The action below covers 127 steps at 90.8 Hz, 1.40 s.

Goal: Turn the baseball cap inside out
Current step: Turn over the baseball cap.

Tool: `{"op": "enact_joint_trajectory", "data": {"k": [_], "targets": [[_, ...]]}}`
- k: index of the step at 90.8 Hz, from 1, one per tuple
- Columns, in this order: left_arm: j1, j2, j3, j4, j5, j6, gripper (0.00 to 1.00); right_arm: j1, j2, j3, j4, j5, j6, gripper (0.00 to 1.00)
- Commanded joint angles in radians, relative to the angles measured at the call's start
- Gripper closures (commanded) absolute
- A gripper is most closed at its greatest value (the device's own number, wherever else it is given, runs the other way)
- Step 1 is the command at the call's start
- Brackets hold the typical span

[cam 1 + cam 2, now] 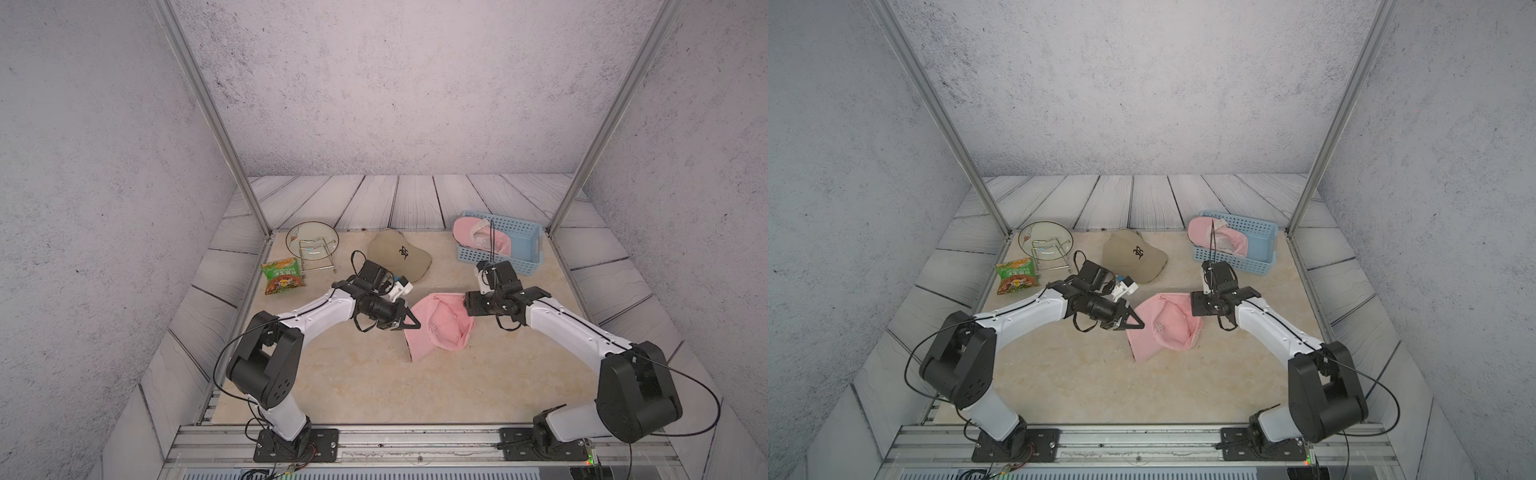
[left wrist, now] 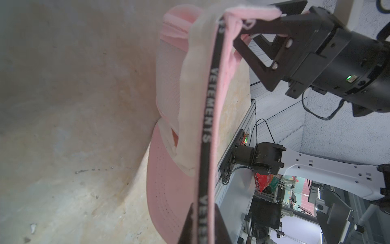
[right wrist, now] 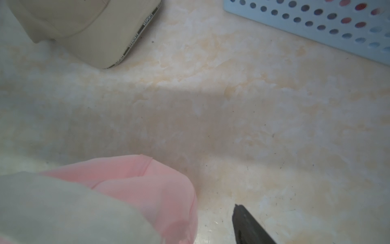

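Marble-look table (image 1: 353,386): pink cap (image 1: 444,328), judged soft and light, best held by its rim. Left hand (image 1: 411,326) pinches that rim; right hand (image 2: 251,25) stands parted.

The pink baseball cap (image 1: 440,332) is made of matt cloth, its brim stitched in rows. The tabletop (image 1: 374,386) is finished smooth and marbled, the basket (image 1: 528,264) is moulded in perforated plastic, and the snack packet (image 1: 283,276) is wrapped in glossy film.
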Motion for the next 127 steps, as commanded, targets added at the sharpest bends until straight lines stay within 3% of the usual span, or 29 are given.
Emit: {"op": "enact_joint_trajectory", "data": {"k": [1, 16, 31, 39, 61, 72, 87, 111, 127], "targets": [[0.009, 0.013, -0.009, 0.019, -0.008, -0.019, 1.00, -0.057, -0.077, -0.012, 0.030, -0.122, 0.017, 0.33], [0.009, 0.021, -0.002, 0.017, -0.022, -0.019, 1.00, -0.055, -0.130, -0.029, 0.014, -0.192, -0.056, 0.34], [0.009, 0.036, 0.005, 0.009, -0.030, -0.018, 1.00, -0.057, -0.209, -0.080, 0.015, 0.028, -0.052, 0.34], [0.009, 0.037, 0.006, 0.005, -0.035, -0.016, 1.00, -0.055, -0.238, -0.084, 0.003, 0.050, -0.062, 0.34], [0.009, 0.042, 0.011, -0.003, -0.046, -0.016, 1.00, -0.026, -0.291, -0.127, 0.080, -0.448, -0.166, 0.38], [0.009, 0.042, 0.014, -0.005, -0.050, -0.016, 1.00, 0.032, -0.274, -0.144, 0.104, -0.546, -0.179, 0.41], [0.009, 0.041, 0.014, -0.005, -0.050, -0.017, 1.00, 0.094, -0.143, -0.128, 0.126, -0.461, -0.147, 0.44], [0.009, 0.036, 0.015, -0.013, -0.049, -0.012, 1.00, 0.108, 0.087, -0.053, 0.104, -0.122, -0.041, 0.43], [0.009, 0.039, 0.020, -0.016, -0.047, -0.009, 1.00, 0.108, 0.152, -0.058, 0.132, -0.070, -0.014, 0.40]]}}
